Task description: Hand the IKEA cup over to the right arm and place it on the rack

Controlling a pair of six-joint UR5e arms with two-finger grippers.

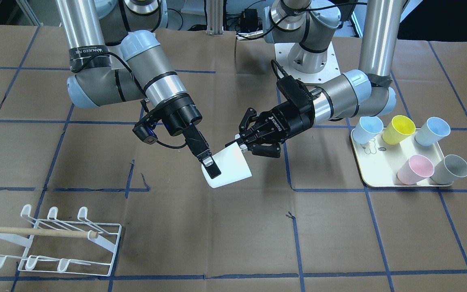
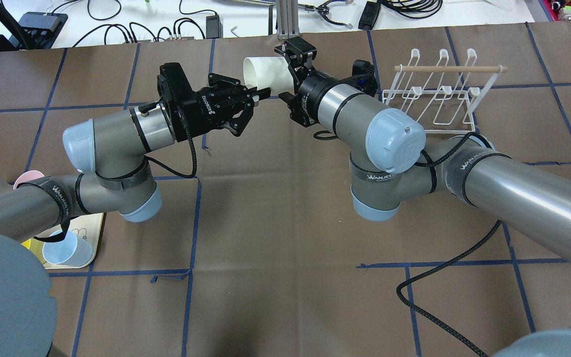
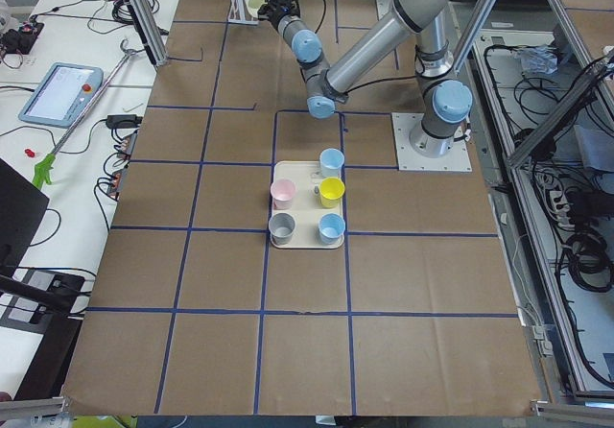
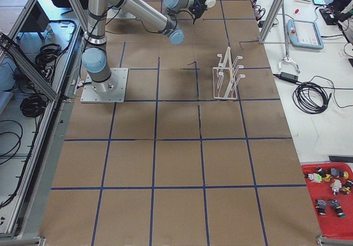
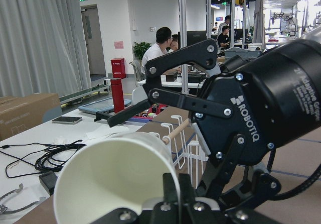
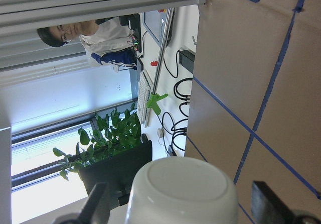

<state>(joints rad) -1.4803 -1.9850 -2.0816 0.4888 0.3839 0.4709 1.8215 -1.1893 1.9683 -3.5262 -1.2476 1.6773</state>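
IKEA cup (image 1: 233, 168) is white, up in the air over the middle of the worktop (image 1: 233, 247), lying on its side between the two arms. Mouth faces the left arm (image 1: 339, 95), base faces the right arm (image 1: 156, 79).

Grip side: the left pincer (image 1: 239, 145) is closed down on the cup's rim, one finger inside the mouth and one on the outer wall. The left wrist view has the open mouth at bottom left, with that finger lying over the rim.

Receiving side: the right pincer (image 6: 179, 200) is spread wide and straddles the base end. The right wrist view shows the flat base between the two fingers (image 6: 98, 204) with a sliver of gap on each side. It looks to have hold of nothing, though the finger pads run off the frame edge, so contact lower down can't be ruled out. From the front, one long finger lies across the cup's wall near the base.

The rack (image 1: 61, 239) sits on the robot's right side of the worktop, toward the operators' edge, well apart from the cup.

A cream tray (image 1: 379, 174) on the robot's left side carries five cups (image 1: 416, 168): two pale blue, yellow, pink and grey, standing mouth up.
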